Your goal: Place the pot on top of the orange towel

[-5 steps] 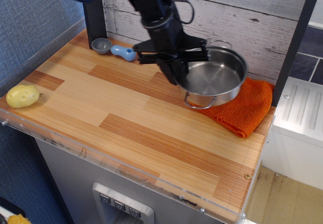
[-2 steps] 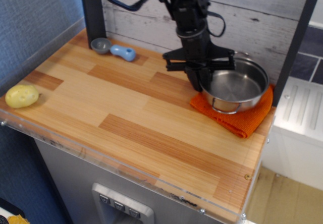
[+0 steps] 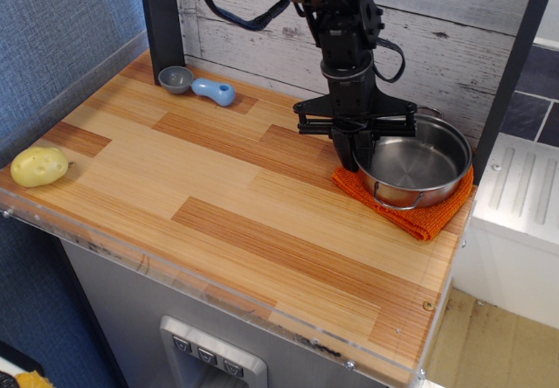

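Note:
The shiny steel pot point(image 3: 417, 161) sits on the orange towel point(image 3: 419, 216) at the back right of the counter, covering most of it. My gripper point(image 3: 356, 154) stands upright over the pot's left rim, its black fingers closed on that rim. One wire loop handle shows at the pot's front point(image 3: 395, 203). The towel's front and left edges stick out from under the pot.
A grey scoop with a blue handle point(image 3: 199, 85) lies at the back left. A yellow potato point(image 3: 38, 166) lies at the front left edge. A black post point(image 3: 162, 21) stands at the back left, a white plank wall behind.
My gripper has carried the pot to the right and down, from hovering over the towel's left edge to resting on the towel.

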`<act>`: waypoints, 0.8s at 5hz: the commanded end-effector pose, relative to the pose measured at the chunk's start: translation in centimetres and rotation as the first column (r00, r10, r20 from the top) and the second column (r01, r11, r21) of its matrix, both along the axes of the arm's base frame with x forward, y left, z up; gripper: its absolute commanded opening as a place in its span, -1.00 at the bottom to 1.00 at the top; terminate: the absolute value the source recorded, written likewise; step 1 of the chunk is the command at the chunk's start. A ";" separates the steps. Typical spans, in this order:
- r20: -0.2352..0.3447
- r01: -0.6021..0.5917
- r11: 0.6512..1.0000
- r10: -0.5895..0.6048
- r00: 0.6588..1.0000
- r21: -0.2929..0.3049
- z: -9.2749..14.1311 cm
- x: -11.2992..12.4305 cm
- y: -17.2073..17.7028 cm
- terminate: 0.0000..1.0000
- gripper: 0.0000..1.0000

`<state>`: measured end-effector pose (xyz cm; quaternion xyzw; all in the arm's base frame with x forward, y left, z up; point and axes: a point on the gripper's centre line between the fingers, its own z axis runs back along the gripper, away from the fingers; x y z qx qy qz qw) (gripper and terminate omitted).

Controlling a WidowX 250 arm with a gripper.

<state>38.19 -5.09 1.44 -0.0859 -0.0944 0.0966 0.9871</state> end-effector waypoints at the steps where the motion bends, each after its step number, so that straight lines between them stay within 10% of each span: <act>1: 0.005 -0.063 0.997 0.063 0.998 0.043 1.4 0.5 -0.4 -1.00 1.00; 4: 0.044 -0.100 0.995 0.098 0.994 0.027 3.8 0.1 0.5 -1.00 1.00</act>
